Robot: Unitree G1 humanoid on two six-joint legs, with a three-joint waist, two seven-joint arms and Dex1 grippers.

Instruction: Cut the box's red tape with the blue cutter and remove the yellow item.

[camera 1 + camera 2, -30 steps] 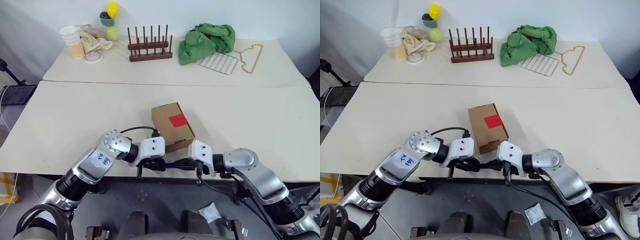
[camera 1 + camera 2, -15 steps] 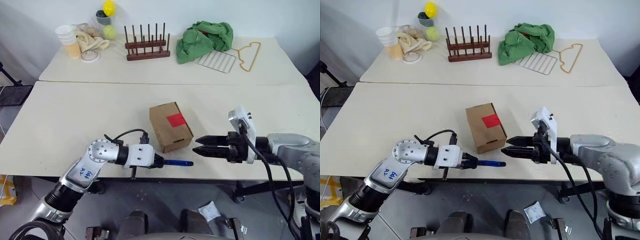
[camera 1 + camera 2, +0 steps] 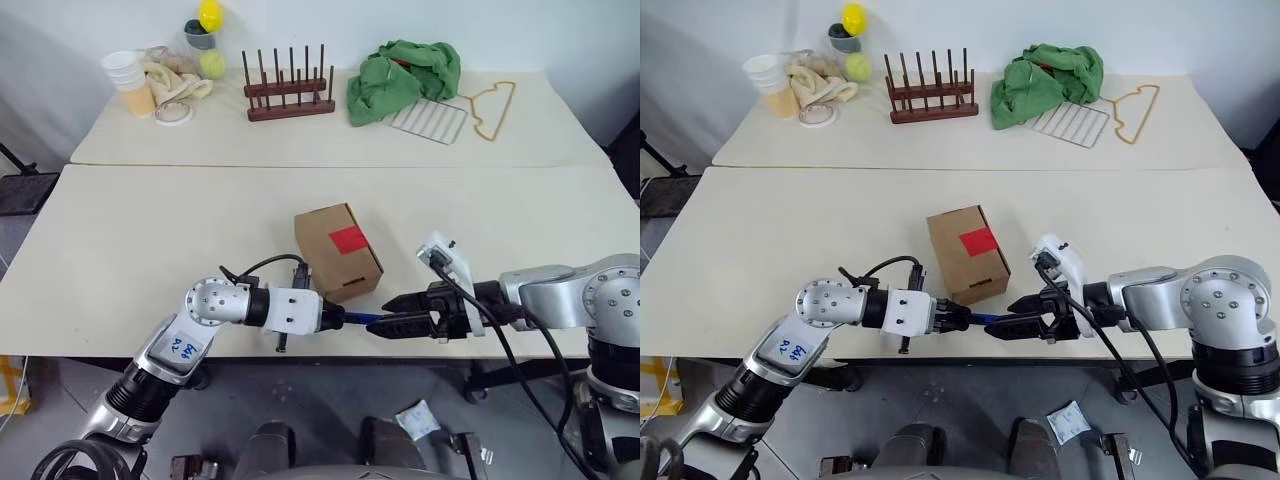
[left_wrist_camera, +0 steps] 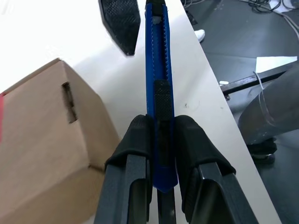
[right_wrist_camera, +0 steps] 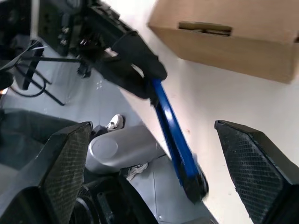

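One box, one red tape patch on top, one blue cutter. Left tool pinching cutter handle at near bench edge, just in front of box. Right tool spread wide around cutter's free tip, not gripping. Bench open either side of tools.

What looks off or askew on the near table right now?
The box sits skewed to the table edge, red tape uncut. The blue cutter is pinched by the left tool at one end only, held over the table top.
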